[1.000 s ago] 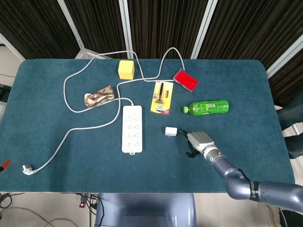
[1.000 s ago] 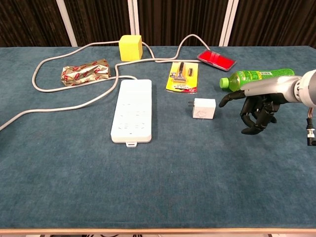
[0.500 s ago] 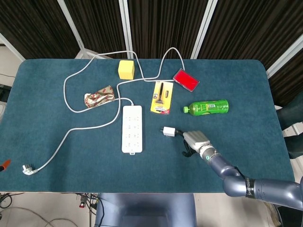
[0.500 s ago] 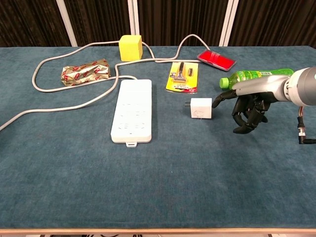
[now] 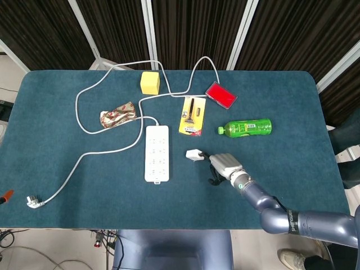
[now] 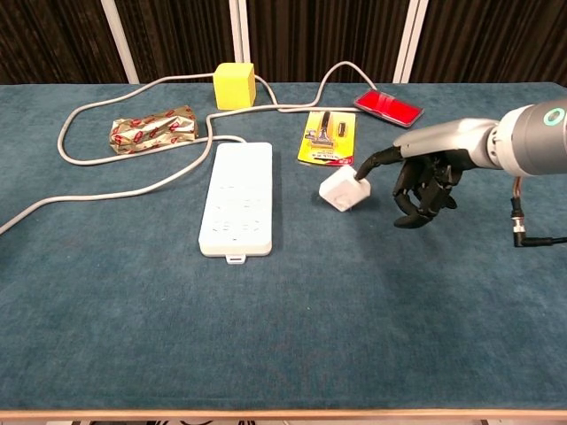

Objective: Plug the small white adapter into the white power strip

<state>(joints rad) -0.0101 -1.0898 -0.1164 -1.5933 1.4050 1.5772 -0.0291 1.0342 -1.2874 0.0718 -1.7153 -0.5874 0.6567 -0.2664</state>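
Right hand [image 6: 418, 181] reaches in from the right, one finger touching the small white cube adapter [image 6: 342, 190], the rest curled down, gripping nothing. Adapter sits tilted on the blue cloth table [image 6: 283, 336], right of the long white power strip [image 6: 236, 198], apart from it. Left hand out of view.

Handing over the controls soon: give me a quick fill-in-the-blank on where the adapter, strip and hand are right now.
1. The small white adapter sits tilted, touched by the ____ hand.
2. The white power strip has ____ plugged into it.
3. The green bottle lies on its ____.
4. The adapter lies between the strip and the ____.

Missing words: right; nothing; side; hand
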